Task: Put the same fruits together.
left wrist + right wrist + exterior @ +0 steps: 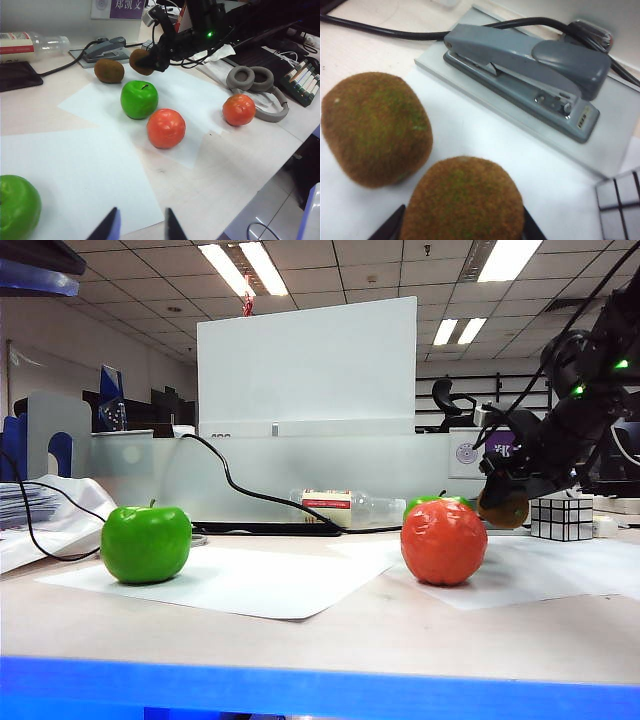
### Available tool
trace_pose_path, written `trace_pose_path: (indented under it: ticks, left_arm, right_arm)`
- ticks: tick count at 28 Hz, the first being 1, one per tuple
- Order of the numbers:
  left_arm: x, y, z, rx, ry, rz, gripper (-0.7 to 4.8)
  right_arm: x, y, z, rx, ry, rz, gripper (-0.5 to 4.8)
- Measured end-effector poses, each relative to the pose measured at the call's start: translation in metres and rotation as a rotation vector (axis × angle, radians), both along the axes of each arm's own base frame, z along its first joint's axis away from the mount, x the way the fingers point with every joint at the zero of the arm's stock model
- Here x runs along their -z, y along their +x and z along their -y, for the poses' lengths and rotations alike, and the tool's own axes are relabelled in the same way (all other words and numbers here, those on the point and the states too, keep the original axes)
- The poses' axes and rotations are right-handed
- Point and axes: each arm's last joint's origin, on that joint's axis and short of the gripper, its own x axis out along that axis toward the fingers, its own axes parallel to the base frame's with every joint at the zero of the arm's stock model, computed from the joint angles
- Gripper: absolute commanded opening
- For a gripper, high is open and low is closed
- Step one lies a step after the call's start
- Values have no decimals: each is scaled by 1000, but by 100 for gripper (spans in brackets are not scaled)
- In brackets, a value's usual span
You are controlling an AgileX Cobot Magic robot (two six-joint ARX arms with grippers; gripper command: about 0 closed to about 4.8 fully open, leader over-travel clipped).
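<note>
Right gripper [462, 227] clamps a kiwi [462, 200]; second kiwi [375, 127] just beside at 10 o'clock. Left gripper [140, 225] hovers released above table, tilted down.

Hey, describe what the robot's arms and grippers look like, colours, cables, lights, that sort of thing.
The right arm is black and bulky, with thin black cables looped along it and small green lights glowing on its joints. The right gripper is black too. Of the left gripper only two dark, tapered fingertips with a blue-grey sheen show.
</note>
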Motion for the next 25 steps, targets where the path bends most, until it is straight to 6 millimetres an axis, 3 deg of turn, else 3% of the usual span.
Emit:
trace_pose_path:
  ticks: [25]
  left_arm:
    - [0,0,0,0,0,0,125]
  right_arm:
    - [19,5,-1,-11,9,-34,-5]
